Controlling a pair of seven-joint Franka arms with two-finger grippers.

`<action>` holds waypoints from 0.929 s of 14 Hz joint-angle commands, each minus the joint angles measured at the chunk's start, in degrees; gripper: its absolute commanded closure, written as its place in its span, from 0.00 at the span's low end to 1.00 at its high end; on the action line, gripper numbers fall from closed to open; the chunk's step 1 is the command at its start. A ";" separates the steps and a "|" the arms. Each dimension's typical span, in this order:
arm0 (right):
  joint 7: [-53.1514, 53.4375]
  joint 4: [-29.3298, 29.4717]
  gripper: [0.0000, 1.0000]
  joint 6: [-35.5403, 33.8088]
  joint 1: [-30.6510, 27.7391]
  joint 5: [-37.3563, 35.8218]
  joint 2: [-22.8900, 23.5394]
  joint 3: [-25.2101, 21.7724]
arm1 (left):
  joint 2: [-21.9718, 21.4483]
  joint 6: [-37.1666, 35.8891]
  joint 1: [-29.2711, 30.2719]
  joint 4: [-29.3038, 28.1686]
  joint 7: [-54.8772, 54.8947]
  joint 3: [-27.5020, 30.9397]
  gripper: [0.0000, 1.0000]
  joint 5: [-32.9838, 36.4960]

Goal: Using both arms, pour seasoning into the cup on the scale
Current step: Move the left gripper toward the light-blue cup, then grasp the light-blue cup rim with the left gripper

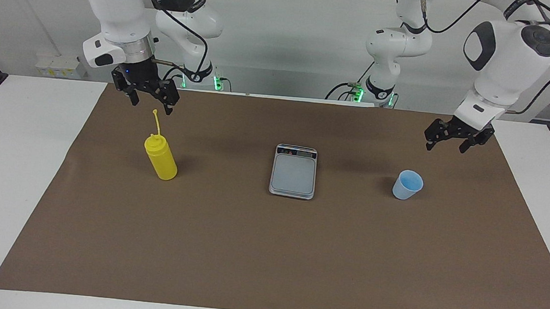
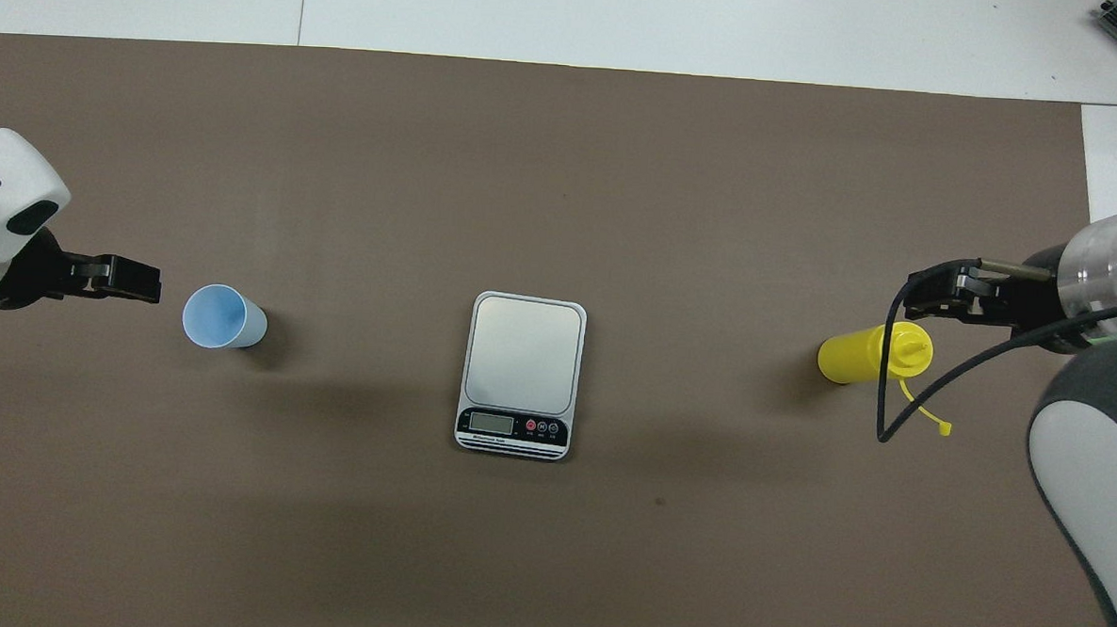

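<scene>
The yellow seasoning bottle [image 1: 161,158] stands upright on the brown mat toward the right arm's end, its cap strap sticking up; it also shows in the overhead view [image 2: 863,355]. The silver-grey scale [image 1: 293,173] [image 2: 524,354] lies at the mat's middle, bare, with its display strip on the edge nearer the robots. The light blue cup [image 1: 407,184] [image 2: 224,318] stands upright on the mat toward the left arm's end. My right gripper [image 1: 151,107] [image 2: 917,296] is open and empty, raised just above the bottle's strap. My left gripper [image 1: 445,148] [image 2: 140,281] is open and empty, raised over the mat beside the cup.
The brown mat [image 1: 267,252] covers most of the white table [image 1: 20,154]. A black cable [image 2: 885,384] loops down from the right arm over the bottle in the overhead view.
</scene>
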 commanded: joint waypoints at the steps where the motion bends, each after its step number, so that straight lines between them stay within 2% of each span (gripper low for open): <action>1: -0.73 -0.54 0.00 -0.49 -0.03 -0.18 -0.64 -0.24 | -1.70 6.48 1.14 -7.58 -0.40 -0.32 0.00 0.59; 3: -0.73 -0.54 0.00 -0.49 -0.03 -0.18 -0.64 -0.24 | -1.70 12.36 1.14 -12.68 -1.63 -0.32 0.00 0.59; 8: -0.73 -0.54 0.00 -0.49 -0.03 -0.18 -0.64 -0.24 | -0.82 22.57 1.75 -21.04 -3.66 -0.41 0.00 0.50; 13: -0.73 -0.54 0.00 -0.49 -0.03 -0.18 -0.64 -0.24 | 1.46 26.89 1.67 -22.02 -4.80 -0.41 0.00 0.24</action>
